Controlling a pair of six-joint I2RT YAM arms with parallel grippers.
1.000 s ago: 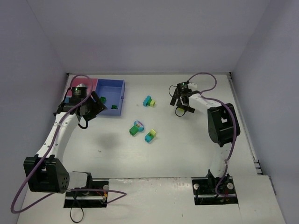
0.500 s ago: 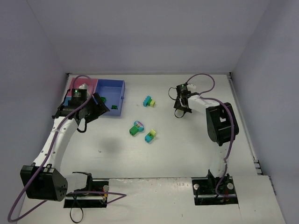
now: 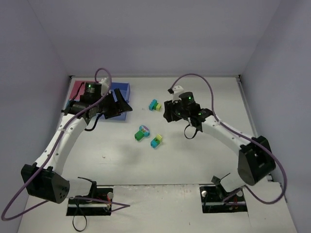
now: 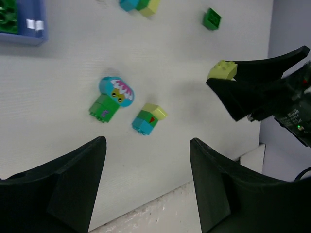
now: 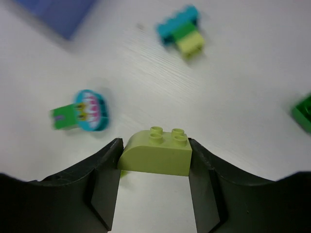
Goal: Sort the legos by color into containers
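Observation:
My right gripper is shut on a yellow-green lego and holds it above the table; in the top view this gripper hangs right of the table's middle. My left gripper is open and empty, hovering over the blue container, with the pink container at its left. Loose legos lie between the arms: a teal, green and yellow-green cluster, a green brick with a round teal piece, and another teal, green and yellow-green cluster. A dark green brick lies beyond them.
A green lego lies in the blue container's corner; my left arm hides most of that container from above. Grey walls close the table on three sides. Both arm bases stand at the near edge.
My right gripper closed on the yellow-green lego and swung left toward the table's middle with it. My left gripper moved right, over the blue container.

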